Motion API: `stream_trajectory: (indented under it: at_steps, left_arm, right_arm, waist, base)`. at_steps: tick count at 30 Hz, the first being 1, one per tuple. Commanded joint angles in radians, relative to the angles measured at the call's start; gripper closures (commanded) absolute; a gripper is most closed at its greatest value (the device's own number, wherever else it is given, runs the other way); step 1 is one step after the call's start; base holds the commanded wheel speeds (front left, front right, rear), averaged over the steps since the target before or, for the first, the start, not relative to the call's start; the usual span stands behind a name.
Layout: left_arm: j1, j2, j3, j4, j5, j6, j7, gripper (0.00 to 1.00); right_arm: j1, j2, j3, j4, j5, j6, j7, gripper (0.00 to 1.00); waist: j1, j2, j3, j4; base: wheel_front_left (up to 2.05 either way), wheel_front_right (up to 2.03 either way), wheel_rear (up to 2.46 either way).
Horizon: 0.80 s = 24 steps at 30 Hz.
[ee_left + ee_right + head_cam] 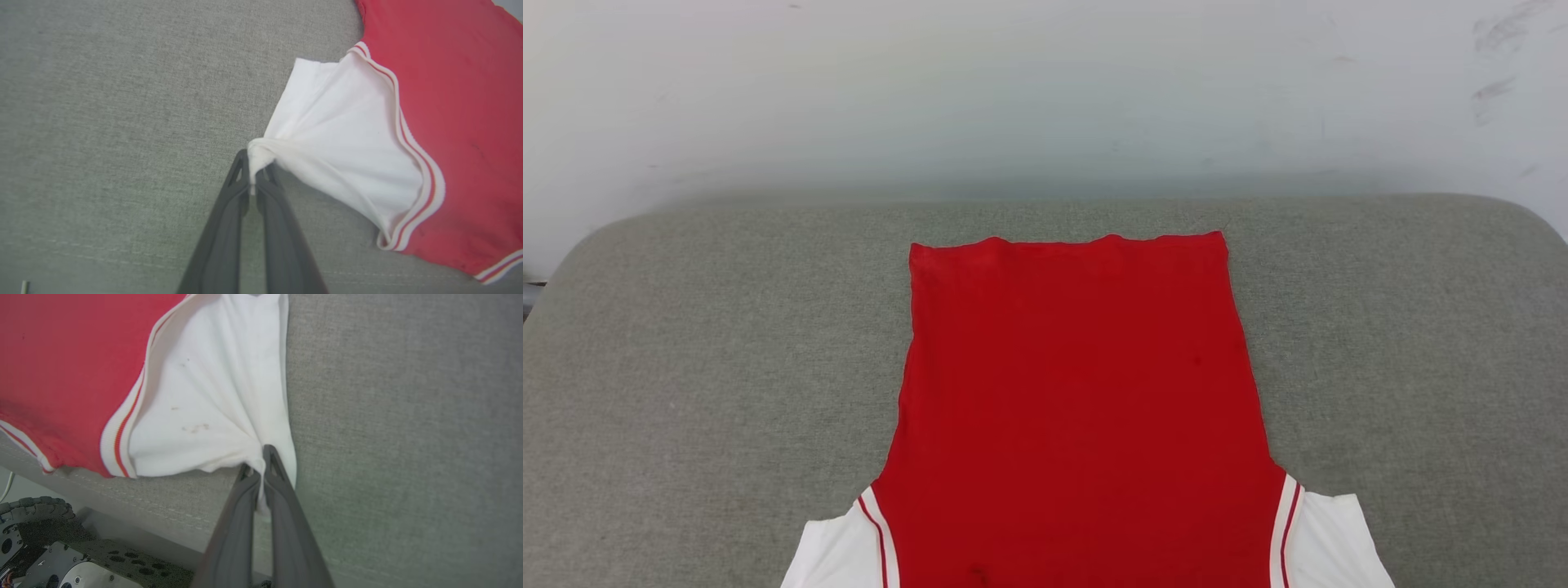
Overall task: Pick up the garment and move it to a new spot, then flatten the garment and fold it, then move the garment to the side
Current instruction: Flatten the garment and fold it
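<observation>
The garment (1078, 408) lies spread on the grey cushion, plain red side up, its hem toward the wall and its white sleeves at the head view's bottom edge. No letters or number show. My left gripper (254, 171) is shut on the bunched edge of one white sleeve (343, 134). My right gripper (261, 469) is shut on the gathered edge of the other white sleeve (212, 396), close to the cushion's near edge. Striped red-and-white trim (421, 171) borders each sleeve seam.
The grey fabric cushion (686, 367) stretches wide on both sides of the garment and ends against a pale wall (1045, 90). Below the cushion's front edge the robot's base and a cable chain (36, 514) stand.
</observation>
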Motion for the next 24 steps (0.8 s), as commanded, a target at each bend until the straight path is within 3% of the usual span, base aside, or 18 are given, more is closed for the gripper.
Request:
stream_trajectory:
  at_steps: [1, 2, 3, 4, 13, 17, 24]
  left_arm:
    - [-0.012, -0.003, 0.002, 0.007, 0.006, -0.001, -0.002, 1.0]
    - [-0.022, -0.006, 0.003, 0.008, 0.012, -0.005, -0.002, 1.0]
    - [-0.029, -0.008, 0.004, 0.009, 0.016, -0.009, -0.002, 1.0]
    - [-0.035, -0.011, 0.002, 0.011, 0.018, -0.012, -0.002, 1.0]
    - [-0.077, -0.044, 0.017, 0.002, 0.067, -0.025, -0.002, 1.0]
    - [-0.089, -0.053, 0.022, -0.007, 0.086, -0.028, -0.002, 1.0]
    - [-0.138, -0.074, 0.035, -0.035, 0.128, -0.041, -0.002, 1.0]
  right_arm:
    - [0.01, 0.014, -0.016, -0.003, -0.014, -0.002, -0.009, 0.81]
    - [0.011, 0.026, -0.027, -0.004, -0.021, -0.002, -0.011, 0.58]
    - [0.008, 0.038, -0.04, -0.006, -0.026, -0.002, -0.016, 0.04]
    - [0.002, 0.047, -0.056, -0.011, -0.033, -0.002, -0.026, 0.0]
    - [-0.08, 0.075, -0.273, -0.088, -0.126, -0.002, -0.1, 0.0]
    - [-0.136, 0.058, -0.351, -0.152, -0.154, -0.002, -0.082, 0.0]
    - [-0.347, 0.016, -0.447, -0.284, -0.157, -0.002, 0.043, 0.0]
  waist:
    - [0.0001, 0.0, 0.002, 0.003]
    - [0.0001, 0.0, 0.003, 0.005]
    - [0.0001, 0.0, 0.003, 0.006]
    - [0.0001, 0.0, 0.003, 0.007]
    - [0.0001, 0.0, 0.014, 0.022]
    - [0.0001, 0.0, 0.027, 0.036]
    - [0.0001, 0.0, 0.096, 0.087]
  base:
    - [0.0, 0.0, 0.0]
    - [0.0, 0.0, 0.0]
    - [0.0, 0.0, 0.0]
    - [0.0, 0.0, 0.0]
    - [0.0, 0.0, 0.0]
    - [0.0, 0.0, 0.0]
    - [0.0, 0.0, 0.0]
